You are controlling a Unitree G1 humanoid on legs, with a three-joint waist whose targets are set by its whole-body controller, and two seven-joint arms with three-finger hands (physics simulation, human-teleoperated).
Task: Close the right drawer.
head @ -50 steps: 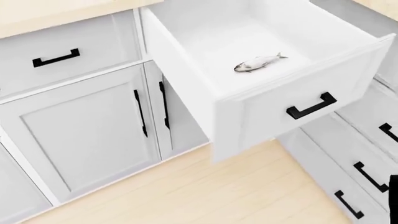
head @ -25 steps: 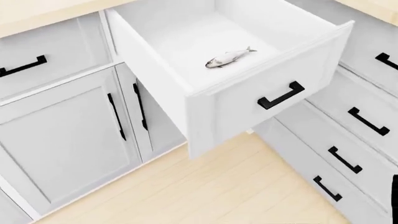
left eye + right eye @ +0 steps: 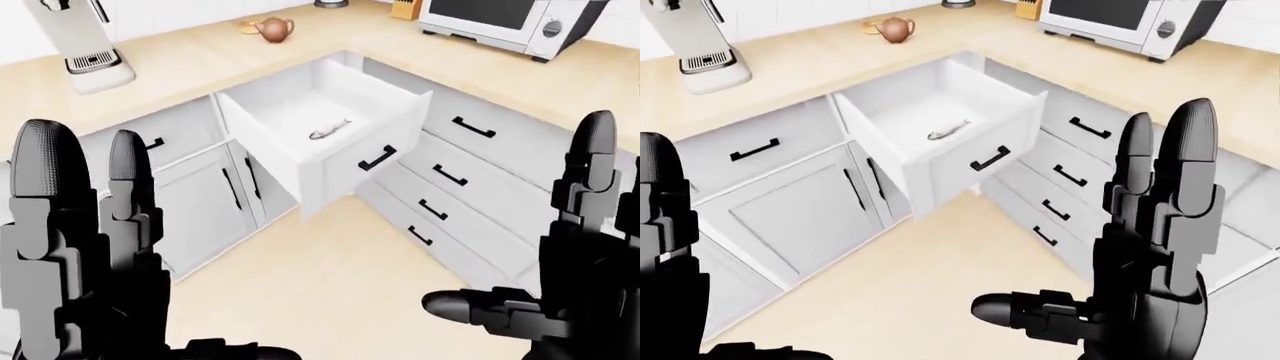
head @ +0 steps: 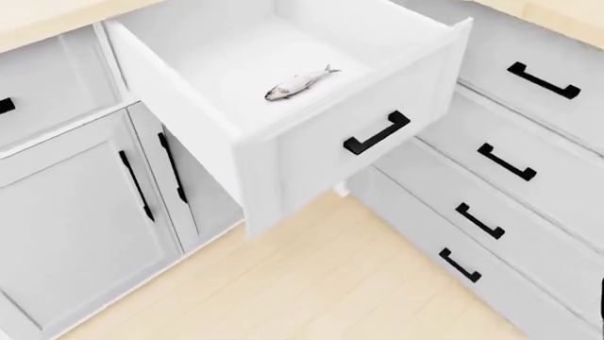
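The right drawer [image 4: 316, 166] stands pulled far out of the white corner cabinet, with a black bar handle [image 4: 377, 132] on its front panel. A small silver fish [image 4: 299, 83] lies on its floor. Both black hands show only in the eye views, raised near the camera and well short of the drawer. My left hand [image 3: 110, 225] is at the lower left with its fingers straight up, open and empty. At the lower right my right hand [image 3: 1110, 217] is open too, fingers up and thumb out to the left, holding nothing.
A stack of closed drawers [image 4: 505, 161] runs along the right of the open one. Closed cabinet doors [image 4: 76, 212] and another drawer are to its left. The counter carries a coffee machine [image 3: 85, 45], a teapot [image 3: 273, 28] and a microwave [image 3: 500, 19]. Wooden floor [image 4: 331, 283] lies below.
The whole head view has slid left: the open drawer sits further left in the picture and more of the right drawer stack shows. The camera moved; the drawer stays just as open.
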